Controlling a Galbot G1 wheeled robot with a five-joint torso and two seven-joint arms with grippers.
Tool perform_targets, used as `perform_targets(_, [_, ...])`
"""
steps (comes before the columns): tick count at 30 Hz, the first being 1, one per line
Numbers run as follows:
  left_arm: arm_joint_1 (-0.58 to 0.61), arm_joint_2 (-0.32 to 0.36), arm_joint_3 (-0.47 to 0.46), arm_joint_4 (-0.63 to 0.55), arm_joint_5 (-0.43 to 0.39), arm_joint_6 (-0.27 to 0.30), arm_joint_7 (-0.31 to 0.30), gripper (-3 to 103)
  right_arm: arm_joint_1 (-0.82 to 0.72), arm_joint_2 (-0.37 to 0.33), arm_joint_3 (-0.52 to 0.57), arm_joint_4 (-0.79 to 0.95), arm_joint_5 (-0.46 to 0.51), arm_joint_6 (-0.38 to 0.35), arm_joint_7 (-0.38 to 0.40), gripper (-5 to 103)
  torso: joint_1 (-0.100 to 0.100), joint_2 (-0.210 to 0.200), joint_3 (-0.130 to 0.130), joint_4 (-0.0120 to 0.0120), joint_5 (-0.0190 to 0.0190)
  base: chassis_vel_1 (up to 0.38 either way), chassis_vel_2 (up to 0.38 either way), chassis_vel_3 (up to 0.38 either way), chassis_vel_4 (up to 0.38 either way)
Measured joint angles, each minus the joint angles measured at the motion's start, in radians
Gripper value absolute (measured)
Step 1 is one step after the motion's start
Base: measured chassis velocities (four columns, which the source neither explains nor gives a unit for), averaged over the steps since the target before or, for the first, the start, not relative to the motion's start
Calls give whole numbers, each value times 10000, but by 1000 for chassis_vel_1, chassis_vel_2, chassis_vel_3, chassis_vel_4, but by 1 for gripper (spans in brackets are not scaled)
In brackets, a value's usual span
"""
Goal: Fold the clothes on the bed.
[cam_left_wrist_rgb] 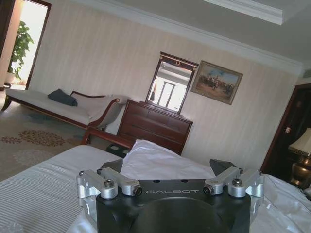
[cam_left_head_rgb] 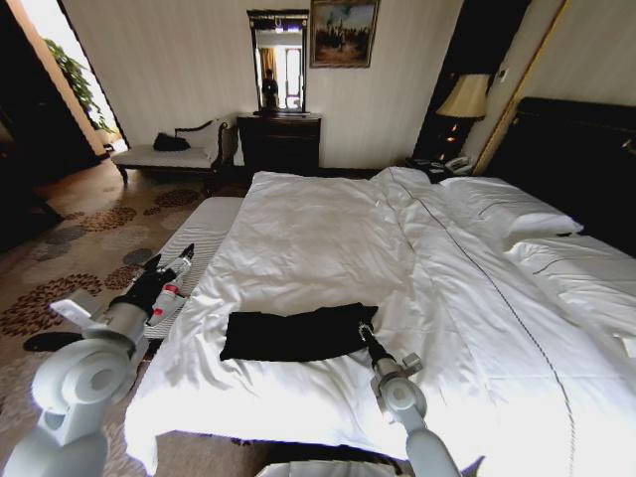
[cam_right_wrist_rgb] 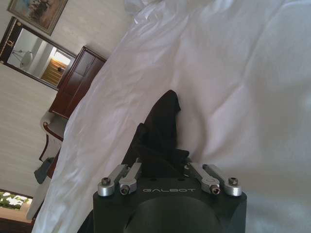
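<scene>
Clothes (cam_left_head_rgb: 296,335) lie on the bed's (cam_left_head_rgb: 328,238) near edge.

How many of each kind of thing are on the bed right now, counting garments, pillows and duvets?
Black T-shirt, right pincer at its edge: 1
White pillows at the headboard: 2
White duvet over the bed: 1
Total: 4
The left pincer hangs off the bed's side, over the striped pale surface beside it.

Striped pale walls, dark dresser (cam_left_head_rgb: 279,142), mirror (cam_left_head_rgb: 278,62), patterned carpet (cam_left_head_rgb: 89,234)
</scene>
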Motion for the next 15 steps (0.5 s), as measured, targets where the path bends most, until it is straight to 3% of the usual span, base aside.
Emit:
perform_targets(2, [125, -51, -72, -64, 81, -64, -2, 100, -30, 2, 36, 19, -36, 114, -63, 22, 0, 0, 0, 1, 0, 0, 0, 0, 0])
perform_targets(8, [299, -149, -166, -216, 285, -204, -6, 100, -233, 110, 49, 112, -297, 345, -261, 4, 0, 0, 0, 0, -2, 0, 0, 0, 0])
perform_targets(15, [477, -250, -206, -284, 472, -275, -7, 100, -551, 248, 180, 836, -377, 830, -252, 4, 0, 0, 0, 2, 0, 0, 0, 0, 0])
